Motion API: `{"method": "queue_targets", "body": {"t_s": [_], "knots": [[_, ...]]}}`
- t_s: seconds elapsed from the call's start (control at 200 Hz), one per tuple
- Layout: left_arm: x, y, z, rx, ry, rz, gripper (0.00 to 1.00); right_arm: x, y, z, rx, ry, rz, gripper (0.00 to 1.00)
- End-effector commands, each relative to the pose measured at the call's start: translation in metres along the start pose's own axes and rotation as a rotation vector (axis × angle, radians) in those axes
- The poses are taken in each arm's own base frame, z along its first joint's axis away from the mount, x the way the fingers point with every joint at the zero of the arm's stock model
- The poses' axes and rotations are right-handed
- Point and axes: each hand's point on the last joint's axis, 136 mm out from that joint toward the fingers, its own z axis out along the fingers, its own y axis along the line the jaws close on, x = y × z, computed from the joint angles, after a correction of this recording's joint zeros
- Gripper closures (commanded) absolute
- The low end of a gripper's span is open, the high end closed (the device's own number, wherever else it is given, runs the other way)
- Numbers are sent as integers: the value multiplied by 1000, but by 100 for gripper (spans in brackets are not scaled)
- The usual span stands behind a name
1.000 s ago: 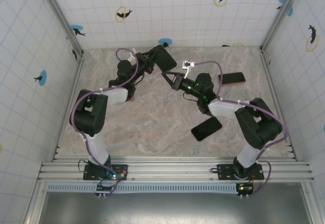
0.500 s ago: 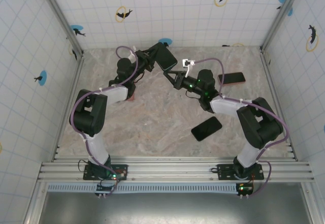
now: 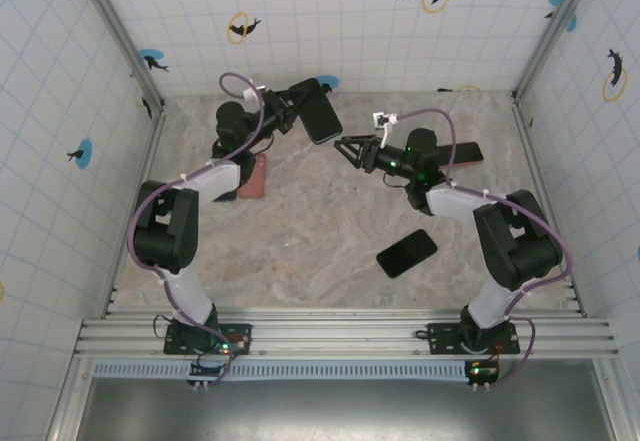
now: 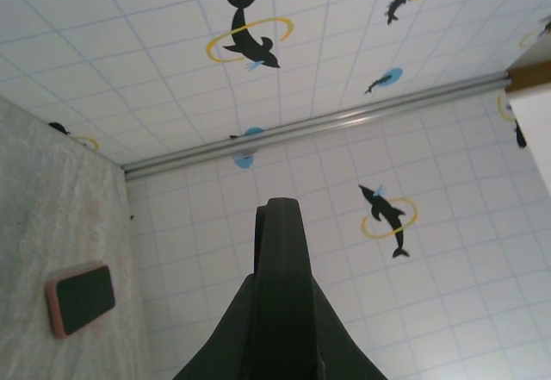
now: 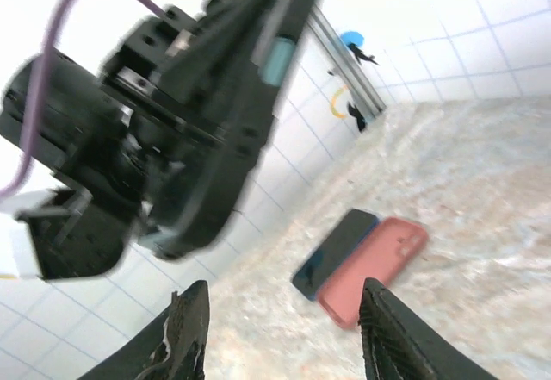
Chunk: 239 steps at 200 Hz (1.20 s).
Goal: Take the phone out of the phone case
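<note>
Caught the left arm (image 5: 129,130) as a motion-blurred dark mass from the right wrist camera. Cropped the right gripper (image 5: 282,320) at that frame's bottom edge, tips alone kept. Hid part of the pink case (image 3: 256,175) under the left arm, part of the red-rimmed phone (image 3: 468,153) behind the right arm (image 3: 450,196). Left unclear, edge-on from the left wrist, whether the dark slab (image 4: 280,285) was phone, case or perhaps both.

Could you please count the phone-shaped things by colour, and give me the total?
Black phones, no pink: 3, namely the held phone, the front phone and the dark phone beside the pink case.
Pink case alone: 1.
Phone with a pink rim: 1.
Total: 5.
</note>
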Motion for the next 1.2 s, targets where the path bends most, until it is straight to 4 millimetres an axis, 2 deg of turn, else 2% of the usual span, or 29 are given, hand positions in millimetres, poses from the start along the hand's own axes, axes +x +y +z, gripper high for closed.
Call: {"method": "queue_targets", "body": {"t_s": [0.0, 0.21, 0.345, 0.42, 0.505, 0.636, 0.836, 1.191], "knots": [[7, -69, -5, 125, 77, 308, 96, -2, 15, -6, -38, 76, -149, 51], [17, -75, -15, 160, 157, 546, 95, -2, 26, -11, -88, 113, -363, 59], [31, -82, -17, 233, 255, 674, 94, 4, 34, -5, -171, 173, -483, 59], [41, -82, -20, 265, 300, 738, 99, 6, 37, -1, -215, 191, -554, 60], [47, -87, -24, 310, 338, 790, 100, 8, 44, 6, -278, 209, -615, 60], [50, -89, -24, 318, 381, 822, 100, 12, 50, 13, -349, 238, -642, 61], [49, -88, -30, 308, 396, 843, 100, 21, 53, 21, -422, 272, -651, 67], [48, -85, -30, 295, 405, 846, 100, 24, 54, 33, -437, 267, -671, 73]]}}
